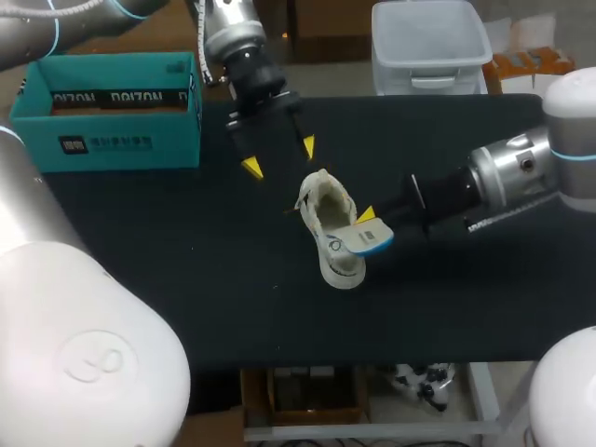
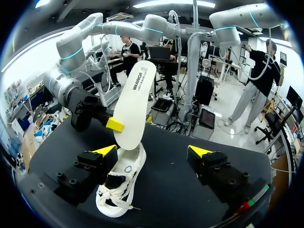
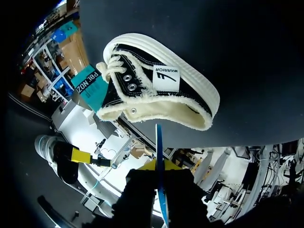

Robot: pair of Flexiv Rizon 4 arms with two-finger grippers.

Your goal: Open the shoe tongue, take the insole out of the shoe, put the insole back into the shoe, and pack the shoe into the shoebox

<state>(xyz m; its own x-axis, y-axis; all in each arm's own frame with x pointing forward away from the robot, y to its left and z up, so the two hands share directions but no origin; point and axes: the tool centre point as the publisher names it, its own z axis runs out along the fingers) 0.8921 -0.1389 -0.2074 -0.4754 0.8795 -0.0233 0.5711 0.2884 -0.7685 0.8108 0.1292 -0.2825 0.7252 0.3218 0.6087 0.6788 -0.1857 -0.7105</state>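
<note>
Nearest the lens in the right wrist view, the right gripper [image 3: 159,172] has both dark fingers pressed against an insole [image 3: 159,142]. The insole is seen edge-on as a thin blue-and-white strip running out ahead of the fingers. Beyond it a shoe [image 3: 156,85] rests on a black table [image 3: 247,52], showing black canvas, metal eyelets, a frayed cream collar and a thick white sole.

From the head view, the right arm comes in from the right, and the right gripper [image 1: 371,223] holds the insole [image 1: 361,240] over the shoe [image 1: 328,219] near the table's middle. The shoe stands on its sole with its opening facing up. The insole's far end is at the opening; whether it touches the shoe cannot be told.

The left arm comes in from the far left corner. The left gripper [image 1: 279,156] hangs just beyond the shoe with its yellow-tipped fingers spread wide and nothing between them.

The left wrist view shows the left gripper [image 2: 152,152] with its fingers apart. The shoe [image 2: 122,183] sits just beside one of them, laces toward the camera. The white insole [image 2: 133,102] rises steeply from the shoe's opening, tilted, with a yellow fingertip of the right gripper on its face.

A teal shoebox [image 1: 112,121] stands open at the table's far left corner, well apart from the shoe.
</note>
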